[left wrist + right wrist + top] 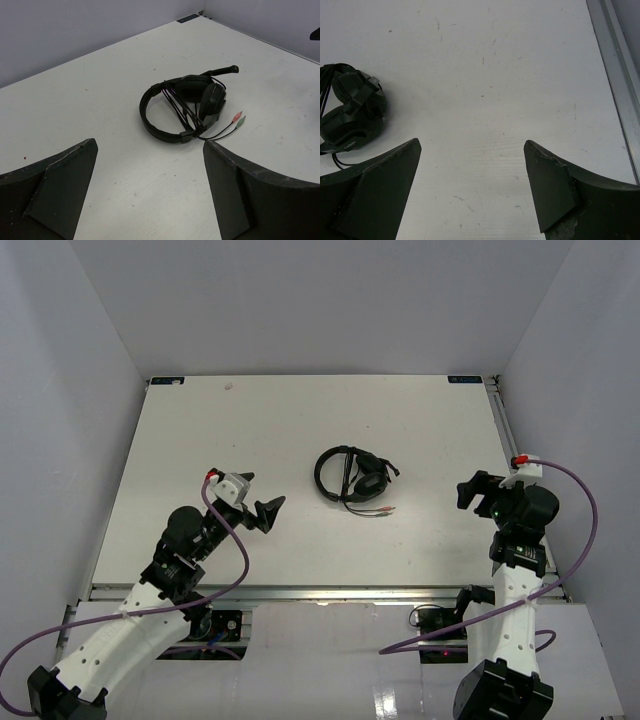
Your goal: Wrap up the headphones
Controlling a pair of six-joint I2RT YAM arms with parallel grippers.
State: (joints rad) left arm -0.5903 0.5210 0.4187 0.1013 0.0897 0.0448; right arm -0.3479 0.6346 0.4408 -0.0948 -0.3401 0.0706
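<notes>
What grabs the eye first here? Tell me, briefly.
The black headphones lie alone near the middle of the white table, cable looped across the headband, with pink and green plugs poking out. The left gripper and right gripper hover open and empty on either side, well clear of the headphones.
</notes>
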